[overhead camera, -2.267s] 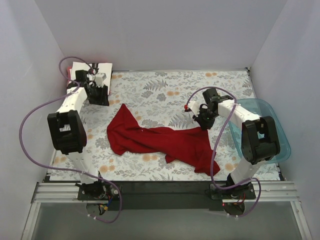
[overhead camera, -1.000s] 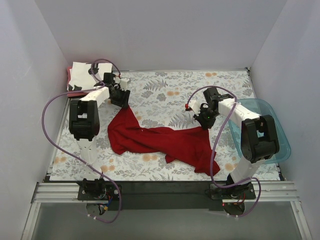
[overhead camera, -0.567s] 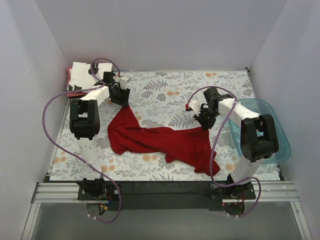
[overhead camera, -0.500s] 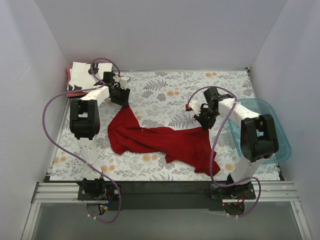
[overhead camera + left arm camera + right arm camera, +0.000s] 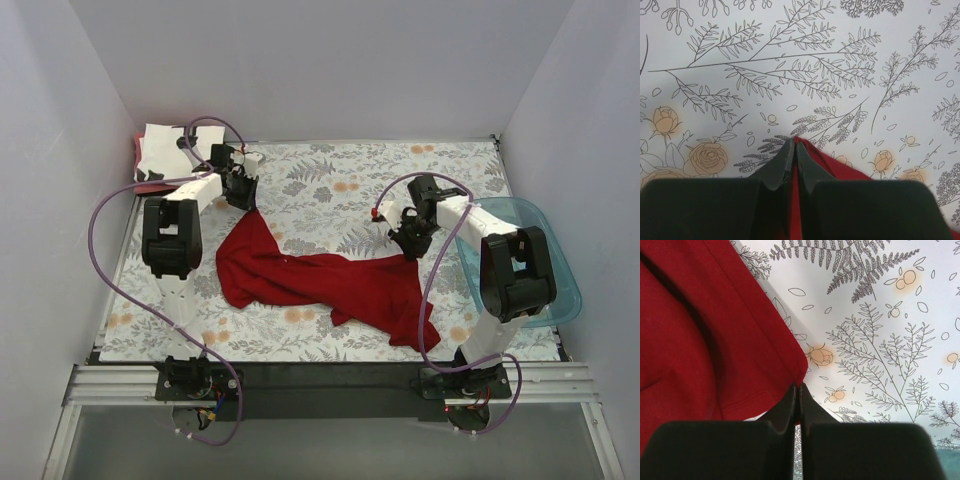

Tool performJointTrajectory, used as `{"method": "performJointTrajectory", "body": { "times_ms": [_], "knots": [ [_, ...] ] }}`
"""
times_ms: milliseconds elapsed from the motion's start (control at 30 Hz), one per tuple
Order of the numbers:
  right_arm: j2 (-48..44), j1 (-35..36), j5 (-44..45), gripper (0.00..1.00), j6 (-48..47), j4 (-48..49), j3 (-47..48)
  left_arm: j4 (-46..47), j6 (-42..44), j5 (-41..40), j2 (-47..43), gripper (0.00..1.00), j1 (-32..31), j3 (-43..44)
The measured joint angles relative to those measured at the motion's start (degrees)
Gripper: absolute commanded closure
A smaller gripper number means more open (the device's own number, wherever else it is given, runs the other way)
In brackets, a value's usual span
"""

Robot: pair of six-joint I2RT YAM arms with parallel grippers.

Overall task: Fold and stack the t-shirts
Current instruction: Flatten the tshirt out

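Observation:
The dark red t-shirt [image 5: 320, 280] lies crumpled across the middle of the floral cloth. My left gripper [image 5: 244, 200] is shut on its far left corner [image 5: 812, 152], with red cloth between the jaws. My right gripper [image 5: 410, 248] is shut on the shirt's right corner [image 5: 740, 350] by the hem. The white t-shirt with black print [image 5: 162, 152] lies folded in the far left corner, on top of a reddish-pink shirt [image 5: 140, 168] whose edge shows beneath it.
A translucent teal tub [image 5: 555, 270] stands at the right edge, behind my right arm. Grey walls close in the table on three sides. The floral table cloth [image 5: 340, 180] is bare behind the red shirt.
My left gripper came down to the red shirt's top corner and shut on it. The right gripper has stayed at the right corner.

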Motion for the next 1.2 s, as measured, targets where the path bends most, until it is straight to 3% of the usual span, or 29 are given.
{"method": "performJointTrajectory", "body": {
  "times_ms": [267, 467, 733, 900, 1200],
  "knots": [
    [-0.4, -0.3, 0.0, 0.99, 0.2, -0.4, 1.9, -2.6, -2.5, 3.5, -0.8, 1.0, 2.1, 0.0],
    [-4.3, -1.1, 0.1, 0.99, 1.5, -1.4, 7.4, -6.8, -5.6, 5.4, -6.2, 1.0, 7.9, 3.1],
    [-15.3, -1.9, 3.3, 0.99, 6.2, 1.3, 21.2, -4.3, -12.7, 6.2, -29.0, 1.0, 17.8, 6.6],
    [-25.5, -1.8, 6.7, 0.99, 8.0, 7.6, 25.0, 1.1, -17.3, 4.9, -43.5, 1.0, 22.9, 7.9],
    [-39.1, -1.8, 8.8, 0.99, 9.4, 17.2, 29.0, 11.1, -20.6, -2.0, -61.9, 1.0, 22.9, 8.1]
  ]
}}
